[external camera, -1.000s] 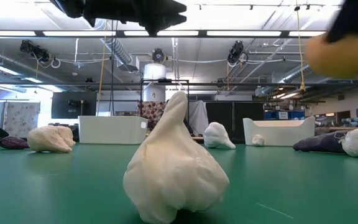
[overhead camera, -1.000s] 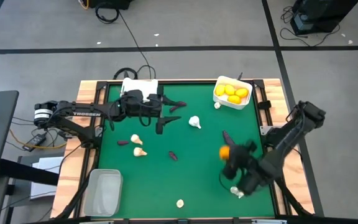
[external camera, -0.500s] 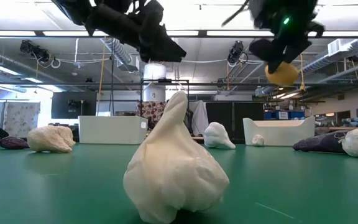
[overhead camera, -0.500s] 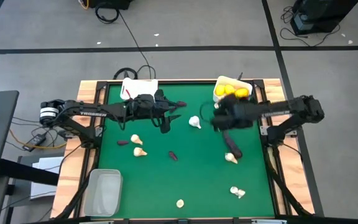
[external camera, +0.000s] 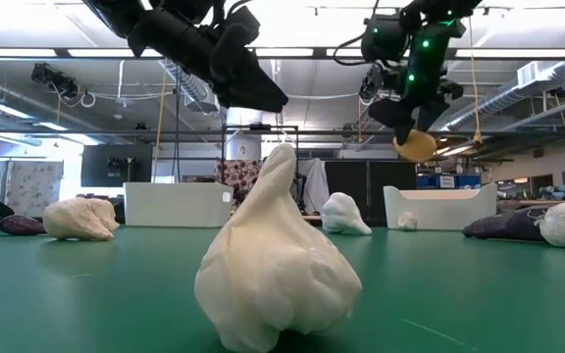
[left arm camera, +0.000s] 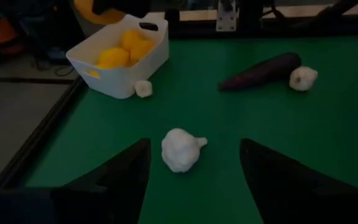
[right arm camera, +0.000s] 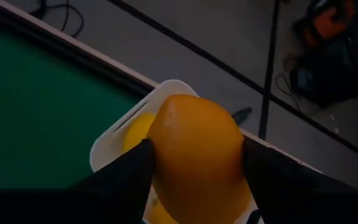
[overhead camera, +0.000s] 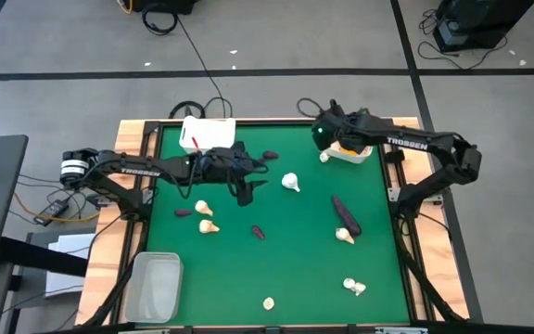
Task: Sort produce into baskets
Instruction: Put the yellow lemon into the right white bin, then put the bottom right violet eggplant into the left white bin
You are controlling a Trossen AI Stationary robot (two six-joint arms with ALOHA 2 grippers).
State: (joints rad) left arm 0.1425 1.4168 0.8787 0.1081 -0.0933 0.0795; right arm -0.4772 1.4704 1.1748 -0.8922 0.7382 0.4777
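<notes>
My right gripper (right arm camera: 194,171) is shut on an orange citrus fruit (right arm camera: 194,149) and hovers over the white basket (overhead camera: 358,154) at the far right, which holds several yellow citrus fruits (left arm camera: 120,50). In the high view this gripper (overhead camera: 326,137) is at the basket's left end. My left gripper (overhead camera: 250,188) hangs open above the table's middle, pointing at a garlic bulb (left arm camera: 180,149) lying on the green mat ahead of its fingers. More garlic bulbs (overhead camera: 209,226) and dark eggplants (overhead camera: 346,213) lie scattered on the mat. My right gripper pinches the citrus fruit between its two fingers (right arm camera: 126,177), one on each of its opposite sides (right arm camera: 160,155). The fingers slant downward, coming from the table's right. The fruit (external camera: 416,145) hangs clear of everything, above the basket's rim (right arm camera: 114,140).
A second white basket (overhead camera: 208,131) stands at the far left and a clear basket (overhead camera: 156,283) at the near left corner. A small garlic bulb (overhead camera: 324,157) lies against the right basket. A big garlic bulb (external camera: 275,265) lies close before the low camera.
My right gripper has carried the citrus fruit from the near right part of the table toward the far edge, turning as it went, and now holds it over the far-right basket. My left gripper has sunk a little and tipped its fingers downward.
</notes>
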